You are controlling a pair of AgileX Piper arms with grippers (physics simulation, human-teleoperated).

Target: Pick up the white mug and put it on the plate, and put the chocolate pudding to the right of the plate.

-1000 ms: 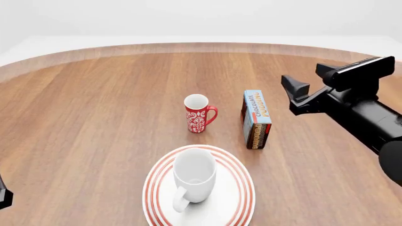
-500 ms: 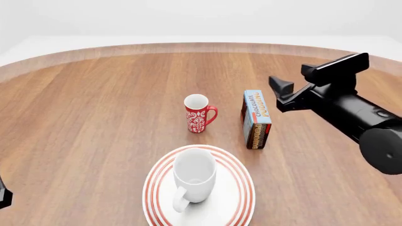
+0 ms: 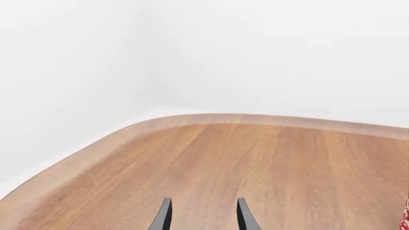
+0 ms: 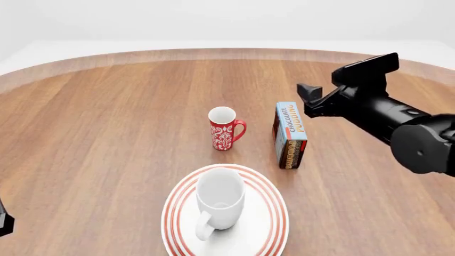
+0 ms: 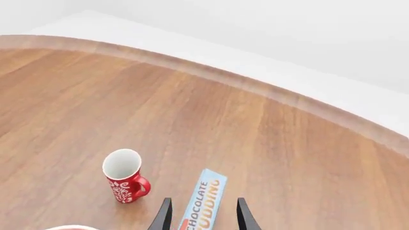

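Note:
The white mug (image 4: 220, 202) stands upright on the red-ringed plate (image 4: 276, 216) at the table's near edge, its handle toward me. The chocolate pudding (image 4: 290, 133) lies flat behind the plate's right side, light blue face up; the right wrist view shows it as well (image 5: 206, 196). My right gripper (image 4: 306, 94) hovers above and just right of the carton's far end, open, with nothing between its fingers (image 5: 204, 200). In the left wrist view my left gripper (image 3: 203, 201) is open over bare wood. Only a dark corner of the left arm (image 4: 3, 220) shows in the front view.
A slim red patterned mug (image 4: 225, 128) stands left of the carton, behind the plate, and also shows in the right wrist view (image 5: 124, 176). The wooden table's far edge runs straight across the back. Bare wood lies right of the plate.
The right arm has swung left and forward, bringing its gripper from the table's right side to just beside the carton's far end. Objects and the left arm have not moved.

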